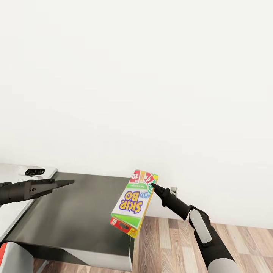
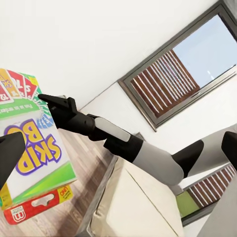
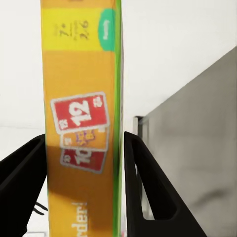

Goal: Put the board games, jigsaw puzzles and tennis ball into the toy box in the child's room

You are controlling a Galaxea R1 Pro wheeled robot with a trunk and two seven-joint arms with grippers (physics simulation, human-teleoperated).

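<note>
White wall (image 1: 136, 76) takes up most of the head view, with wood-plank floor (image 1: 182, 242) low at the right. Below it sits the bench (image 1: 76, 212), seen from above: a dark grey flat top with a separate white surface at the far left. The left wrist view looks back past a dark-framed window (image 2: 182, 74) and what looks like the beige bed (image 2: 133, 207).

The board game (image 1: 133, 203), a white, green and red "SKIP BO" box, is in the air between the bench end and the right arm, clear of both bench and floor. Its long axis runs steeply from upper right to lower left, the printed cover turned toward the camera.

The right gripper (image 1: 152, 185) grips it at the upper end. In the right wrist view the two black fingers (image 3: 148, 187) stand on either side of the box's narrow orange edge, apparently clamped across its thickness.

The left gripper (image 1: 70, 182) hovers over the near end of the bench with nothing in it. Its fingers are wide apart.

The right arm carries the game, so it must travel leftward over the bench top; the toy box is yet to be found.
</note>
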